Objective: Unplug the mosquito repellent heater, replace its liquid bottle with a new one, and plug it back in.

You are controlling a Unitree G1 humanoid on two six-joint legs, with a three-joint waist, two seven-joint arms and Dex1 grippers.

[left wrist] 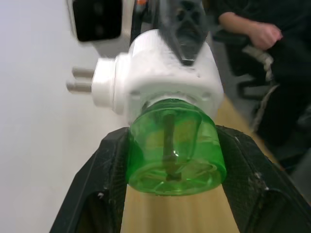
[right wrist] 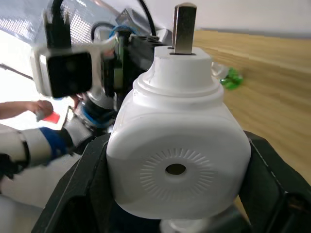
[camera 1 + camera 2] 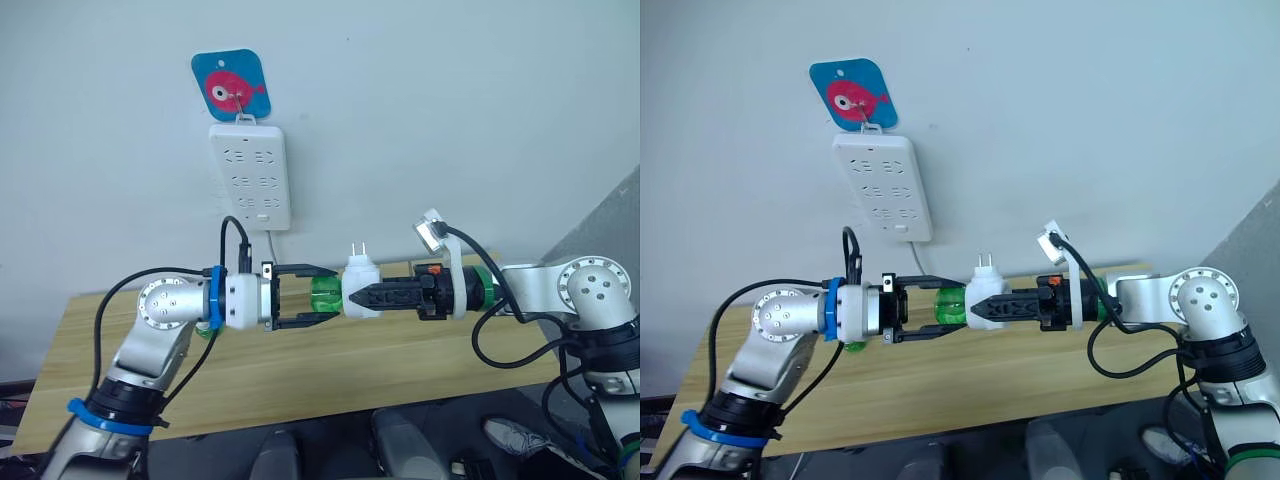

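The mosquito repellent heater (image 3: 362, 272), a white rounded unit with its two metal prongs (image 3: 358, 247) pointing up, hangs in the air above the table. My right gripper (image 3: 355, 297) is shut on its body from the right. A green translucent liquid bottle (image 1: 172, 150) sticks out of the heater toward the left. My left gripper (image 3: 325, 296) has its black fingers (image 1: 109, 170) pressed against both sides of that bottle. A second green bottle (image 2: 229, 77) lies on the table behind my left arm.
A white multi-socket power strip (image 3: 250, 175) hangs on the wall from a blue fish hook (image 3: 232, 88), its cord running down behind the wooden table (image 3: 400, 370). A person's hand (image 1: 262, 31) shows beyond the table's right end.
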